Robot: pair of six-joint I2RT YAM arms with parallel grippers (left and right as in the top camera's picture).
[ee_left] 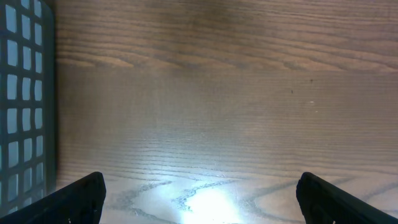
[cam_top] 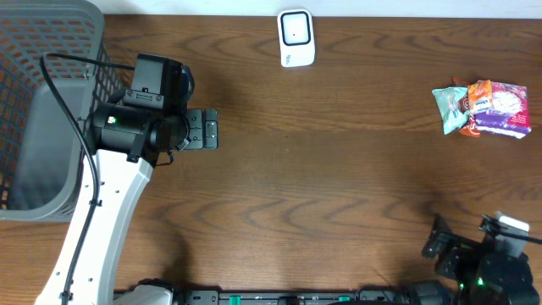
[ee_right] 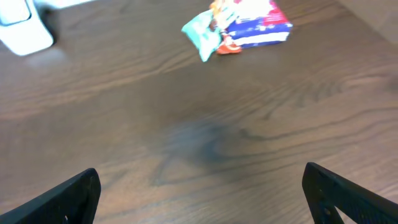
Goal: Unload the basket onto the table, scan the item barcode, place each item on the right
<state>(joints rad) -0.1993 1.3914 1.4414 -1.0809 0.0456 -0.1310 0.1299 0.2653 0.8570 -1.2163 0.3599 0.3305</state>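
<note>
Basket point(cam_top: 42, 110) of grey mesh fills the tabletop's point(cam_top: 339, 169) far left corner, likely waiting to take scanned goods. Just beside it the left gripper point(cam_top: 212, 129) hovers with jaws wide, holding nothing. The white scanner point(cam_top: 296, 38) stands at the far edge, facing inward. Snack packets point(cam_top: 483, 108), the items to scan, lie heaped by the right edge. The right gripper point(cam_top: 439, 241), equally wide and empty, is moving at the near right corner, well apart from them.

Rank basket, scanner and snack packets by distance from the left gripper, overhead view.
From the left gripper:
1. Grey basket, just behind the arm at the table's left edge.
2. White scanner, far edge, centre.
3. Snack packets, far right.
</note>
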